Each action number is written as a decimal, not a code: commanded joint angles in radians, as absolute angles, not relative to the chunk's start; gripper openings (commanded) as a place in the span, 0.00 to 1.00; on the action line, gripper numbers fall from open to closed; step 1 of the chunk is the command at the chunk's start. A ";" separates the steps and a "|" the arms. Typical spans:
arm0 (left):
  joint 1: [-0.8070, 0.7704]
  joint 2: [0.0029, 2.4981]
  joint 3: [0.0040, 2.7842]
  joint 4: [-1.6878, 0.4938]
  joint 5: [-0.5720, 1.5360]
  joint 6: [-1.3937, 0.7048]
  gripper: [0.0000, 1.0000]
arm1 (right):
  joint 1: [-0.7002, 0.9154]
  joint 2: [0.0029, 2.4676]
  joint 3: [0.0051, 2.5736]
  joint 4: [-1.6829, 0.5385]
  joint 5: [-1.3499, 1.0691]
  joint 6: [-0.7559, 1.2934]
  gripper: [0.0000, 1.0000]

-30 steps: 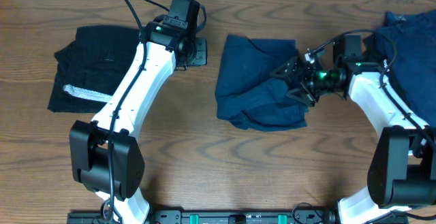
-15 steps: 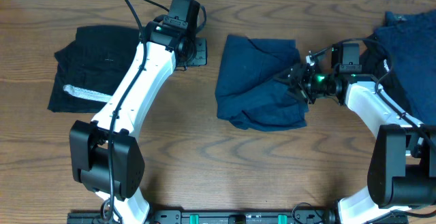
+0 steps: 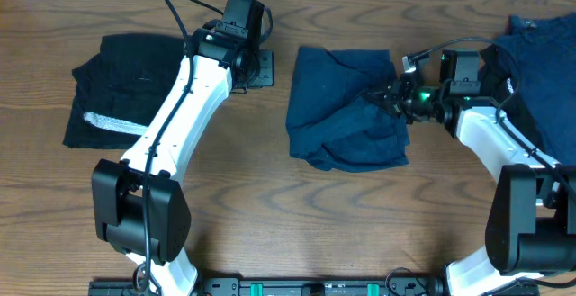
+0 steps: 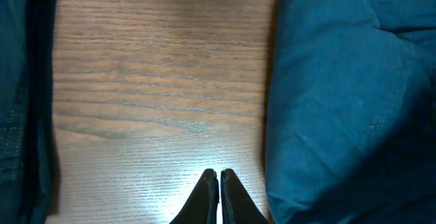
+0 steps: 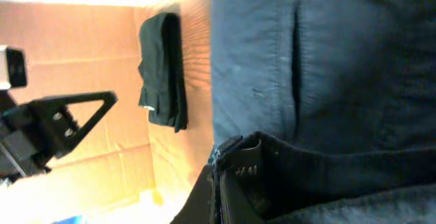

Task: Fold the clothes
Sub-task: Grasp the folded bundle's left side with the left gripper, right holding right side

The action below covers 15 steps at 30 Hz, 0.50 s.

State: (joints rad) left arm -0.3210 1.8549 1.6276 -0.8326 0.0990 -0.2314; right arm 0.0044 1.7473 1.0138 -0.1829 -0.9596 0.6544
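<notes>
Two grippers: left gripper (image 4: pixel 219 176) clenched on nothing over the table (image 4: pixel 157 81); right gripper (image 3: pixel 393 94) pinching the navy garment (image 3: pixel 342 107) by its right edge.
Cloth: crumpled mid-table; likely soft, light, floppy, so best taken at hems or corners.
Far left: black garment (image 3: pixel 121 85), folded.

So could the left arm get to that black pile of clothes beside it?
Probably yes. The left gripper hangs shut over bare table, and nothing lies between it and the black pile; it would need to open first.
</notes>
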 commanded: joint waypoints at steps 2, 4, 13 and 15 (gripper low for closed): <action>-0.318 1.859 1.621 -0.837 0.165 -0.222 0.06 | 0.012 1.749 1.039 -0.273 -0.934 0.499 0.01; -0.318 1.859 1.621 -0.835 0.172 -0.222 0.06 | 0.012 1.749 1.039 -0.344 -0.847 0.461 0.01; -0.322 1.859 1.621 -0.886 0.438 -0.206 0.06 | 0.014 1.749 1.042 -0.247 -0.809 0.507 0.01; -0.329 1.859 1.621 -0.941 0.491 -0.158 0.06 | 0.017 1.749 1.042 -0.228 -0.788 0.530 0.01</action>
State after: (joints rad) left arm -0.3222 1.8549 1.6268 -0.8986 0.3340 -0.2176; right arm 0.0051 1.7473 1.0260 -0.2440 -0.8249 0.5037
